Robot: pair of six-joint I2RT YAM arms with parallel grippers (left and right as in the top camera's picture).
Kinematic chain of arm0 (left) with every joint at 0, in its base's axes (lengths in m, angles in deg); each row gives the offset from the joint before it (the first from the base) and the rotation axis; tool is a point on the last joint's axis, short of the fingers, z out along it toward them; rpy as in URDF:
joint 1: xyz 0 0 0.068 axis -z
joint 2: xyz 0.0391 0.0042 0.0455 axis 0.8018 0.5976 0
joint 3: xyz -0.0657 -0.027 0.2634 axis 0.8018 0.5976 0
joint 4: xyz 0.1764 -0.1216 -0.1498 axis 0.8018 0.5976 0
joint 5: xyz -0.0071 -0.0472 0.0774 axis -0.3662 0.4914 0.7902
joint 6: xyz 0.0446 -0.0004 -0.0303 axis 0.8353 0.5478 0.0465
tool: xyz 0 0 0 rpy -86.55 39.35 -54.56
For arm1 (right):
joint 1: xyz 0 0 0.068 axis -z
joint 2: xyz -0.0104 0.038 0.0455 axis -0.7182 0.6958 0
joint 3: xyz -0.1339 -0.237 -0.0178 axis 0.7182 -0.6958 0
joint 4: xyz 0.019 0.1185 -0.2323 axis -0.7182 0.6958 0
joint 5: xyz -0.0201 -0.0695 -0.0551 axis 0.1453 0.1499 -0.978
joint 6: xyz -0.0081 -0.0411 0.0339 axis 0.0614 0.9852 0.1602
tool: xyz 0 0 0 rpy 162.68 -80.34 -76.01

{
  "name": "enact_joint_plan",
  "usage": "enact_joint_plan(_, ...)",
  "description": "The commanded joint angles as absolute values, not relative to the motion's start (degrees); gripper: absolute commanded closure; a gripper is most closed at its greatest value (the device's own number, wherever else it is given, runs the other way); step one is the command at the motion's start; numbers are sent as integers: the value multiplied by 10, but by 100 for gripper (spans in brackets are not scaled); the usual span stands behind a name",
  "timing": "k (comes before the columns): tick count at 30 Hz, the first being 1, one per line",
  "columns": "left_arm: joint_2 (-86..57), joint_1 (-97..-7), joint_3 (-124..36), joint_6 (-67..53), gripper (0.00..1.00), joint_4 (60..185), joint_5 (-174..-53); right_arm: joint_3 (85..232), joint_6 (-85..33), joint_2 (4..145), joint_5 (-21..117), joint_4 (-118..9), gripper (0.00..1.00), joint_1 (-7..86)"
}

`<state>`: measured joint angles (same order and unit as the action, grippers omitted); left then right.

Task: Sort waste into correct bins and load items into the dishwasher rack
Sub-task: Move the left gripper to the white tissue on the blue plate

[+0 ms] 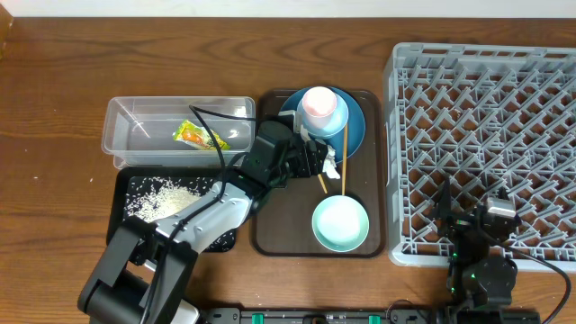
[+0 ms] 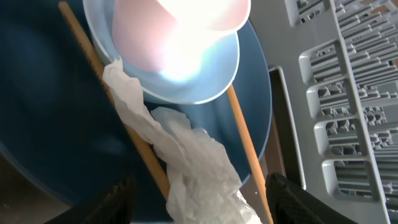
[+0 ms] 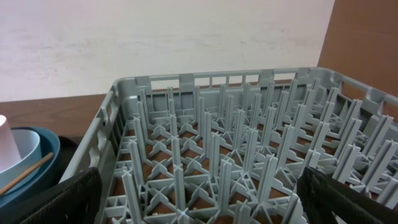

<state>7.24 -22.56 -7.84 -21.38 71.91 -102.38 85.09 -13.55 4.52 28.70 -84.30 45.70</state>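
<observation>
A crumpled white tissue (image 2: 193, 155) lies across the wooden chopsticks (image 2: 244, 140) on the blue plate (image 2: 43, 112). My left gripper (image 2: 199, 205) is open, one black finger on each side of the tissue, not closed on it. From overhead, the left gripper (image 1: 317, 162) hovers at the blue plate's (image 1: 353, 130) front rim. A pink cup (image 1: 319, 102) stands in a pale bowl on that plate. The yellow-green wrapper (image 1: 200, 137) lies in the clear tub (image 1: 126, 126). Rice grains (image 1: 166, 196) fill the black tray (image 1: 121, 184). My right gripper (image 3: 202, 205) hangs open and empty over the grey rack (image 3: 205, 81).
The brown serving tray (image 1: 279, 229) holds the plate and a mint-green bowl (image 1: 340, 223) at its front. The grey rack (image 1: 486, 81) stands right beside the tray. My right arm (image 1: 481, 261) is at the rack's front edge.
</observation>
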Motion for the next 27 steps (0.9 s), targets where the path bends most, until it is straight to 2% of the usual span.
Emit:
enact_joint_plan(1, 79, -215, -77, -208, 31, 711, -1012, 850, -145, 45, 285, -841, 1, 457)
enact_joint_plan(7, 79, -187, -77, -208, 31, 707, -1004, 850, -145, 45, 285, -841, 1, 457)
enact_joint_plan(13, 79, -167, -77, -205, 31, 712, -939, 850, -145, 45, 285, -841, 1, 457)
enact_joint_plan(27, 81, -166, -77, -205, 32, 716, -937, 850, -145, 45, 285, -841, 1, 457)
